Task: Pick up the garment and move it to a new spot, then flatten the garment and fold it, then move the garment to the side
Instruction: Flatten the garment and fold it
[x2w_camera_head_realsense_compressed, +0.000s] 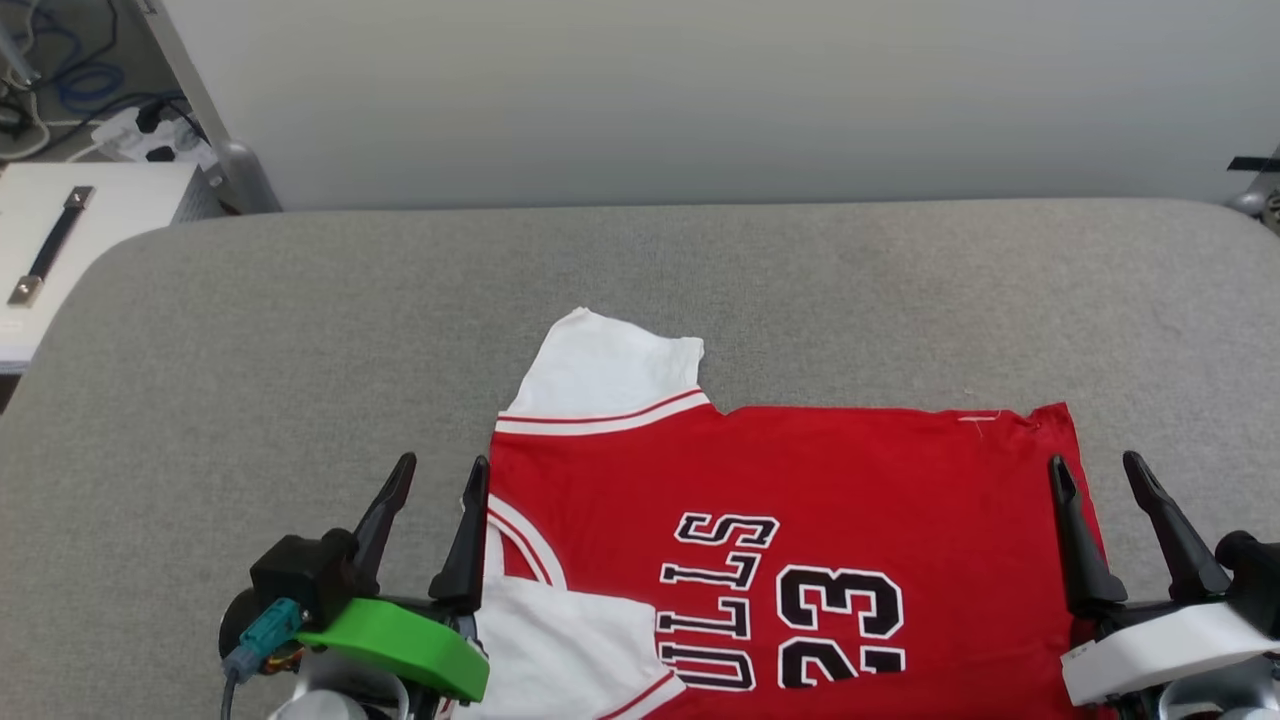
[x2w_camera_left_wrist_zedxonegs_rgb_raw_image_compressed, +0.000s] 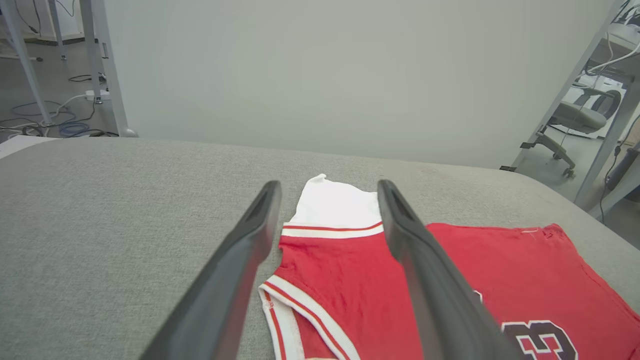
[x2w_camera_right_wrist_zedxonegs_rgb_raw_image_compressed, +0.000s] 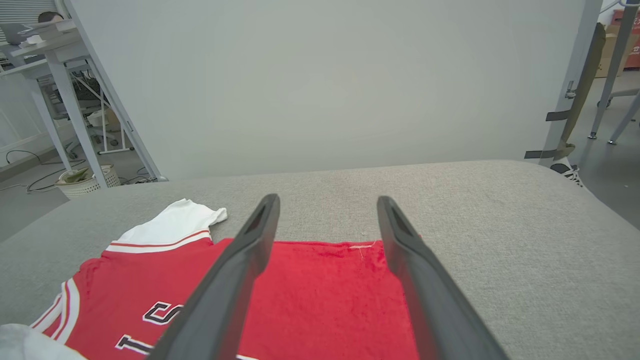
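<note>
The garment (x2w_camera_head_realsense_compressed: 850, 500) is a red jersey with white sleeves and a black-and-white "BULLS 23" print, lying flat on the grey table (x2w_camera_head_realsense_compressed: 300, 330) with its neck toward the left. One white sleeve points to the far side; the other lies folded over the near left. My left gripper (x2w_camera_head_realsense_compressed: 440, 472) hovers open at the neck end, empty. At the hem end my right gripper (x2w_camera_head_realsense_compressed: 1098, 468) stands open and empty too. In the left wrist view the gripper (x2w_camera_left_wrist_zedxonegs_rgb_raw_image_compressed: 327, 186) frames the collar and far sleeve of the garment (x2w_camera_left_wrist_zedxonegs_rgb_raw_image_compressed: 350, 280). In the right wrist view the gripper (x2w_camera_right_wrist_zedxonegs_rgb_raw_image_compressed: 327, 200) frames the garment's (x2w_camera_right_wrist_zedxonegs_rgb_raw_image_compressed: 320, 295) hem edge.
A pale wall panel (x2w_camera_head_realsense_compressed: 700, 100) stands behind the table's far edge. A white cabinet (x2w_camera_head_realsense_compressed: 90, 220) sits past the left corner, with cables on the floor. Bare grey surface spreads beyond the jersey and to both sides.
</note>
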